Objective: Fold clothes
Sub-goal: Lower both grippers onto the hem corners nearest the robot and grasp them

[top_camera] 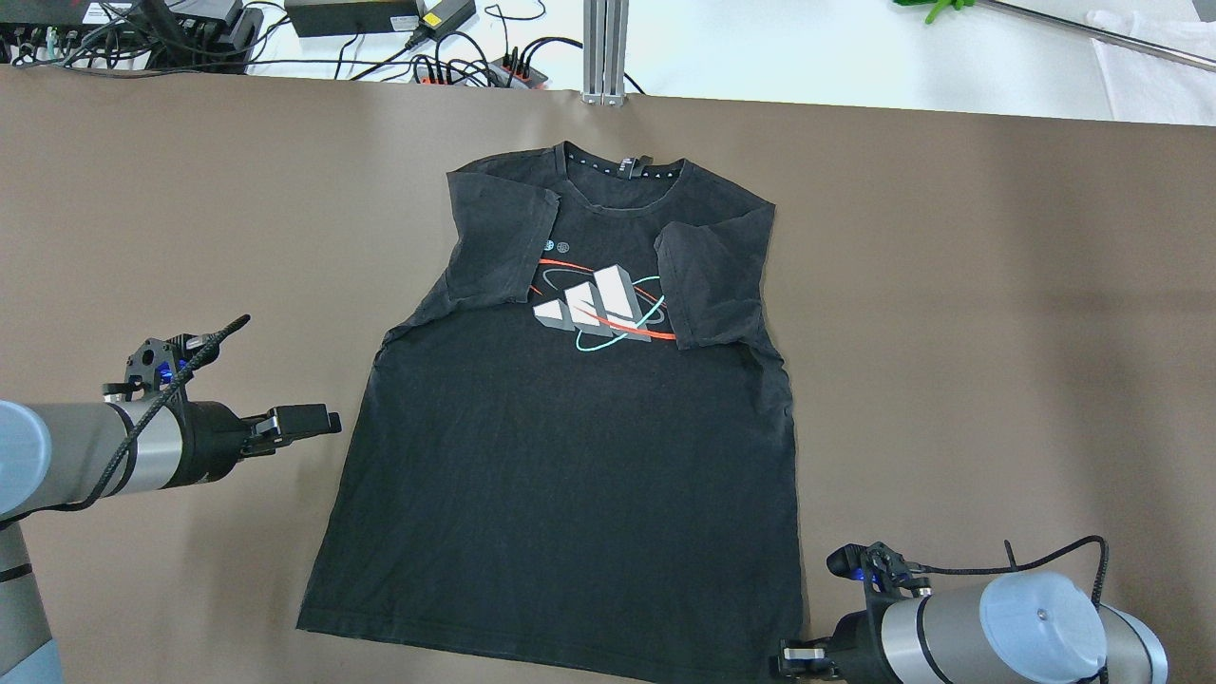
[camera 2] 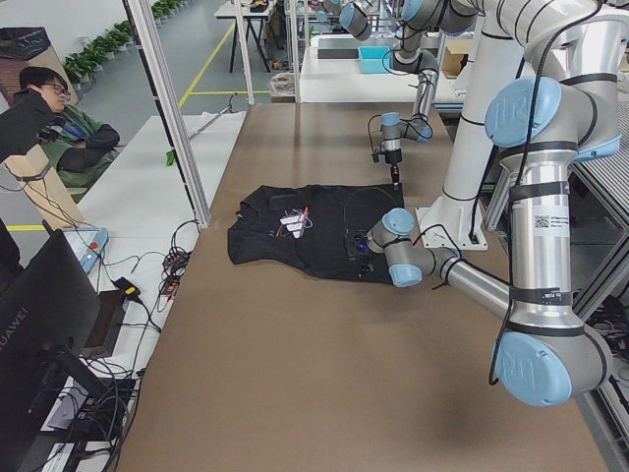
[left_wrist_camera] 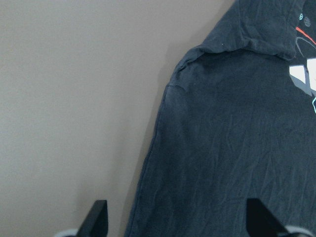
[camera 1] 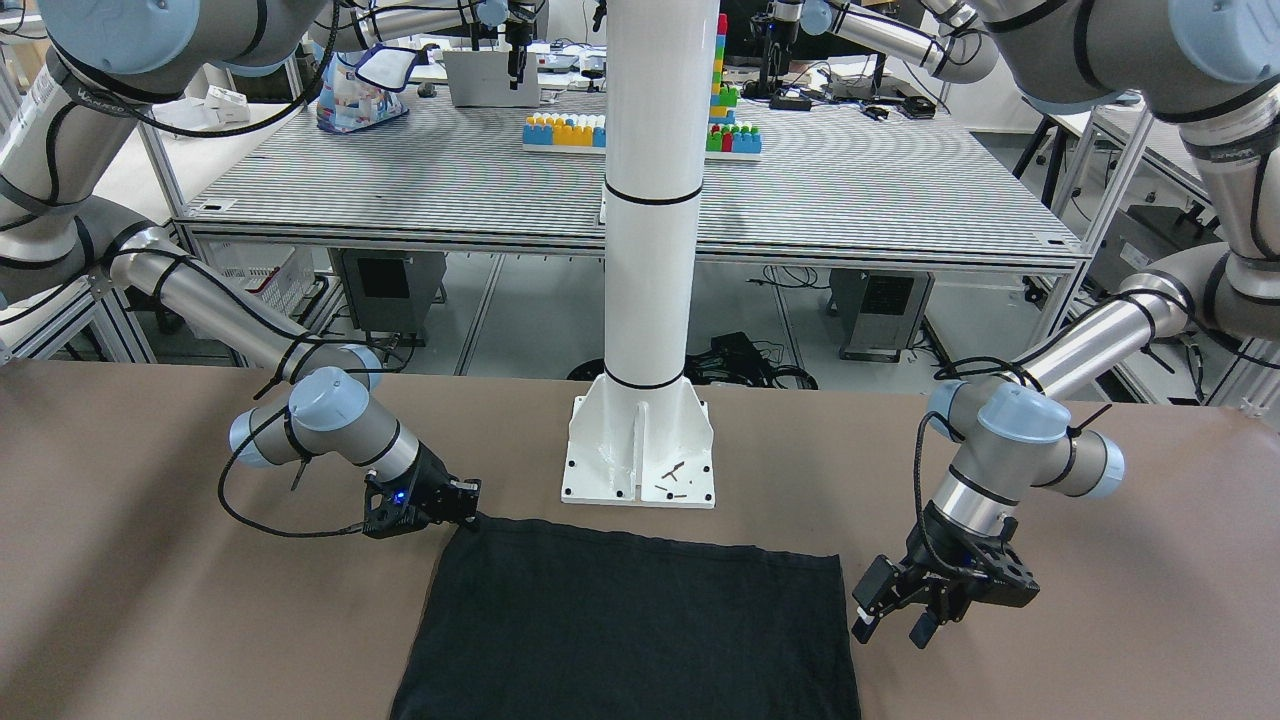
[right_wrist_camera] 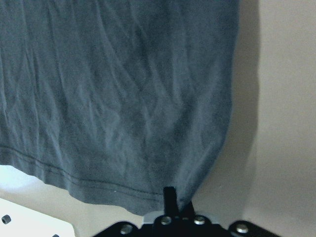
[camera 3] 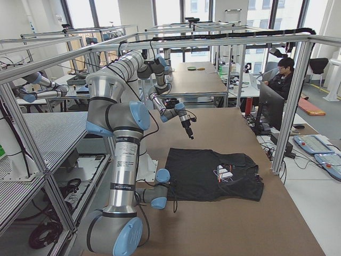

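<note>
The black T-shirt (top_camera: 570,456) lies flat on the brown table (top_camera: 950,332), collar at the far side, both sleeves folded in over the chest beside a white three-bar logo. My right gripper (top_camera: 784,657) is low at the shirt's near right hem corner. In the right wrist view (right_wrist_camera: 170,197) its fingers are together on that corner of the hem. My left gripper (top_camera: 328,418) is open and empty. It hovers beside the shirt's left side edge, and in the left wrist view (left_wrist_camera: 177,219) that edge (left_wrist_camera: 158,148) runs between the spread fingertips.
The robot's white pedestal base (camera 1: 640,450) stands on the table just behind the shirt's hem. Cables and power strips (top_camera: 380,19) lie past the far table edge. An operator (camera 2: 49,108) sits beyond the table's far side, with a monitor (camera 2: 39,324) nearby.
</note>
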### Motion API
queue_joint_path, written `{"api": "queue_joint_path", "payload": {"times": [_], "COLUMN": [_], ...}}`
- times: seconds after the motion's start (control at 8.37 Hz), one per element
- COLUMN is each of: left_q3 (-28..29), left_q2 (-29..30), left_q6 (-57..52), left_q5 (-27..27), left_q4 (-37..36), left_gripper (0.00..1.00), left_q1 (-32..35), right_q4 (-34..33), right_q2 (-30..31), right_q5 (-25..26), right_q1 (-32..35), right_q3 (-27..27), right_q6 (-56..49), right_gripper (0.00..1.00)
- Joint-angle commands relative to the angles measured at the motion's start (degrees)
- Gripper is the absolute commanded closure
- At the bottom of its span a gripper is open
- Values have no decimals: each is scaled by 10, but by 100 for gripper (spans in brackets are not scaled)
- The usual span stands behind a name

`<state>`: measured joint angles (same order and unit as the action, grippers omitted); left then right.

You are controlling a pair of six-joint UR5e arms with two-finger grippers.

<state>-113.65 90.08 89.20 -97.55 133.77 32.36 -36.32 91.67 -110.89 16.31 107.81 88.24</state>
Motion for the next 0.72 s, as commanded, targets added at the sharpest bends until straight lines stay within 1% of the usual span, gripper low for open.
{"api": "queue_joint_path", "payload": {"times": [0.0,0.12,0.48,0.6], "left_q3": [-20,-25,-36,-36], "left_q2": [-1,-2,-26,-36], "left_q6": [6,7,13,23], "left_q5": [24,53,64,79], "left_q4": [0,0,1,0], "left_gripper": [0,0,0,0], "left_q1": [-25,-54,-100,-126], "right_q4": [1,1,1,1], "right_q2": [5,4,0,1], "right_q5": [-1,-5,-8,-9], "right_q1": [6,14,30,36], "right_q3": [20,28,28,30], "right_q6": [0,-1,-3,-4], "right_gripper": [100,100,100,100]}}
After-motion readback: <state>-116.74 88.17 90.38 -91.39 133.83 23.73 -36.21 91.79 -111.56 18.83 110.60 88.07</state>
